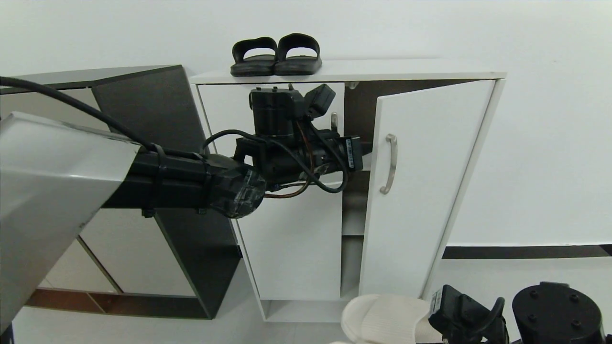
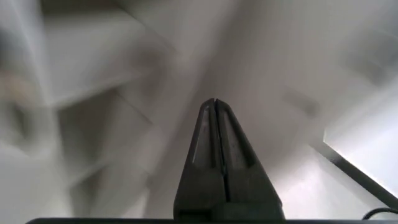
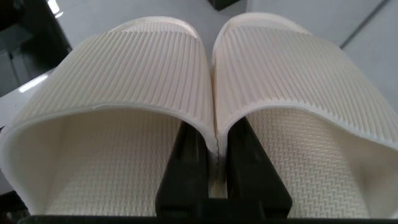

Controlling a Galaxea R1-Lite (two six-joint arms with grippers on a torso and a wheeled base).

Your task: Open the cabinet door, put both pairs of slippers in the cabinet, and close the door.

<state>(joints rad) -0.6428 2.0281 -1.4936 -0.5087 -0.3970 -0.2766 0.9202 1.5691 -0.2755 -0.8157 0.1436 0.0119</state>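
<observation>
The white cabinet [image 1: 349, 75] has its right door [image 1: 425, 191] swung partly open and its left door [image 1: 287, 239] closed. A dark gap shows between them. A pair of black slippers [image 1: 276, 56] rests on the cabinet top. My left gripper [image 1: 366, 148] [image 2: 215, 109] is shut on nothing, its tip in the gap just behind the open door's edge, near the handle [image 1: 391, 162]. Low at the front right, my right gripper [image 1: 432, 315] [image 3: 216, 155] is shut on a pair of white ribbed slippers [image 1: 382, 317] [image 3: 143, 68], pinching their inner sides together.
A dark cabinet with pale grey panels [image 1: 162, 119] stands against the white cabinet's left side. A white wall with a dark baseboard [image 1: 526, 252] runs to the right. Pale floor lies in front of the cabinet.
</observation>
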